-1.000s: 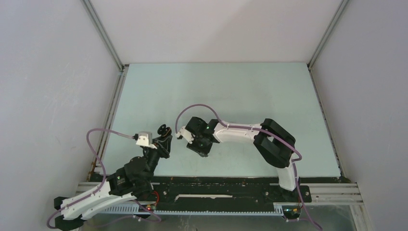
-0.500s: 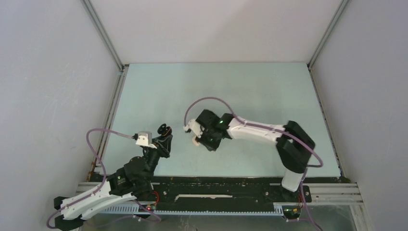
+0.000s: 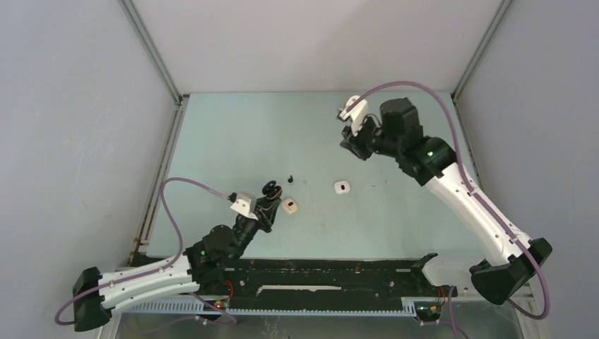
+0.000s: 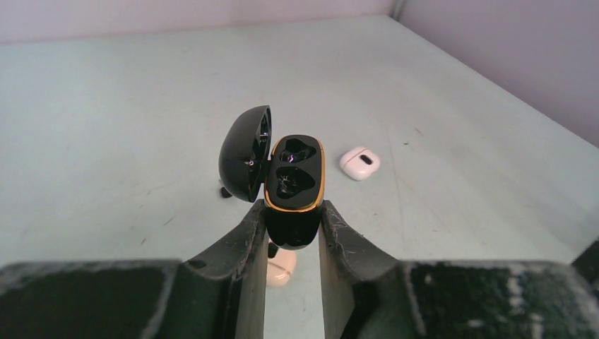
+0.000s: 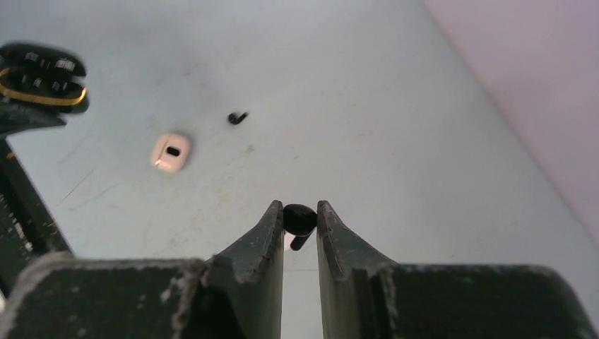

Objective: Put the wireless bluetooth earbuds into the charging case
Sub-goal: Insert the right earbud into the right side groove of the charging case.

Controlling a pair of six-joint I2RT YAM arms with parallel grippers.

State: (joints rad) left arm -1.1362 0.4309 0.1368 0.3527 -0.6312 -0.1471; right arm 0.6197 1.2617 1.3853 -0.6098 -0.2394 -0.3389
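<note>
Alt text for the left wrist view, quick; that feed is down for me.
The left gripper clamps a black charging case with a gold rim, lid open, both wells apparently empty. A white case lies on the table beyond it.

Black earbud [image 5: 299, 220] btw right gripper [image 5: 300, 212] fingertips — 2nd black bud [image 5: 238, 118] on table [image 5: 388, 106] beyond

Right arm [image 3: 466, 200] swung far back with black earbud [image 5: 299, 218].

Open black case [image 4: 293, 191], black earbud [image 5: 299, 219] gripped
</note>
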